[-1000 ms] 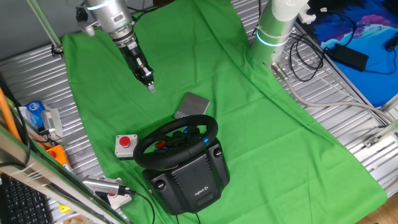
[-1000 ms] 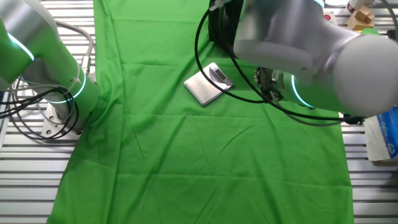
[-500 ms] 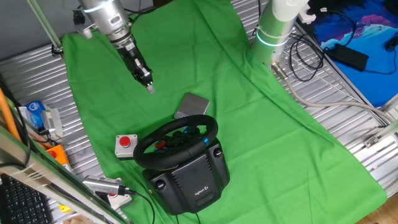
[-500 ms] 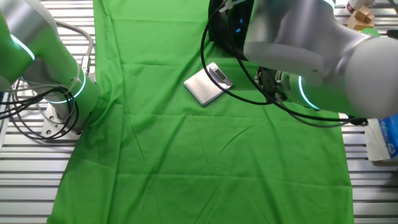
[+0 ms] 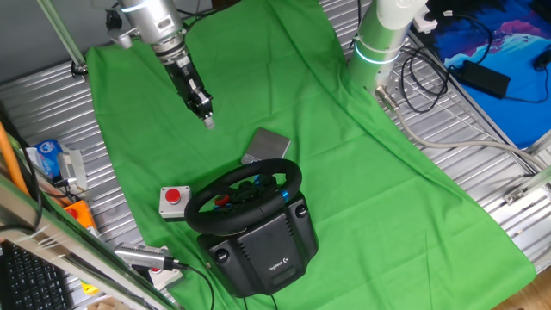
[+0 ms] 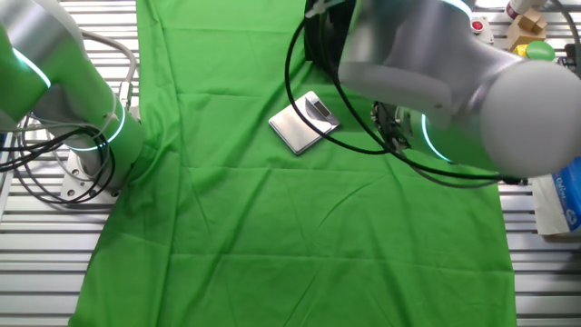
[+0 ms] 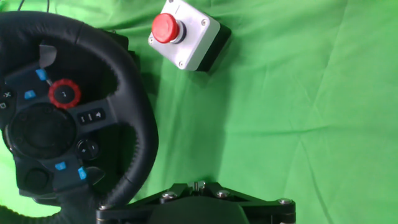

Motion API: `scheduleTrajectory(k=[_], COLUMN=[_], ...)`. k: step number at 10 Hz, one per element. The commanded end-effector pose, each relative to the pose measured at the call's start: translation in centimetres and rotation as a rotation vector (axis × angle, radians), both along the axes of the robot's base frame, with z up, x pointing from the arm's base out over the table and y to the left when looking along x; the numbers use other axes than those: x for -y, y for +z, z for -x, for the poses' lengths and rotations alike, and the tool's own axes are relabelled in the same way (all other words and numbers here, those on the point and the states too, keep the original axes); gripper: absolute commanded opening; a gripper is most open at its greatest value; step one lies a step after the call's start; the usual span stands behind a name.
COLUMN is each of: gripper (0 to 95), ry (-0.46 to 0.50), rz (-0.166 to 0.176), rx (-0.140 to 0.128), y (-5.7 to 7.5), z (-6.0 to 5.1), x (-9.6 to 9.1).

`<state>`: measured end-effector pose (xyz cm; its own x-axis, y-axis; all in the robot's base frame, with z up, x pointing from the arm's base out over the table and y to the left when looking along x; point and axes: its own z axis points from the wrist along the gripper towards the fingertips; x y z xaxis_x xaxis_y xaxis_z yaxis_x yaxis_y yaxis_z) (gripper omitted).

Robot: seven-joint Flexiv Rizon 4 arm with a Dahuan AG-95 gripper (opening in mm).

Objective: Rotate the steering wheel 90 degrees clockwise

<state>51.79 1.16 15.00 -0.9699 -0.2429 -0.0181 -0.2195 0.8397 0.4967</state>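
The steering wheel (image 5: 245,191) is black with a thick rim and sits on a bulky black base (image 5: 269,248) at the near side of the green cloth. The hand view shows its rim (image 7: 140,124) and its hub (image 7: 45,127) with red and blue buttons at the left. My gripper (image 5: 207,118) hangs above the cloth behind and to the left of the wheel, not touching it. Its fingers (image 7: 198,185) look pressed together and hold nothing. In the other fixed view my arm (image 6: 436,73) hides most of the wheel.
A small grey box with a red round button (image 5: 175,200) stands left of the wheel and also shows in the hand view (image 7: 186,34). A flat grey scale (image 5: 267,145) lies just behind the wheel, seen too in the other fixed view (image 6: 304,121). A second arm's base (image 5: 379,43) stands at the back right.
My arm swayed slightly to the left and came back; the gripper tip is at about the same spot. The wheel has not moved.
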Motion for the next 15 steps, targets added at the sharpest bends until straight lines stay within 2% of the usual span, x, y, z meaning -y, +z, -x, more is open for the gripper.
scheduleTrajectory(k=[1,4,5,7,9,10,12,14,15], gripper=[0.0,0.0,0.0,0.0,0.0,0.0,0.0,0.0,0.0], ry=[0.045,0.087,0.089,0.096,0.098,0.083,0.068,0.026,0.012], rz=[-0.016,-0.034,-0.043,-0.044,-0.046,-0.056,-0.076,-0.138,-0.150], rx=[-0.005,-0.015,-0.026,-0.031,-0.033,-0.038,-0.047,-0.066,-0.070], y=[0.0,0.0,0.0,0.0,0.5,0.5,0.3,0.1,-0.2], z=[-0.1,-0.1,-0.1,-0.1,-0.3,-0.9,-1.8,-2.0,-1.7], x=[0.1,0.1,0.1,0.0,-1.4,-3.8,-5.9,-7.7,-8.6])
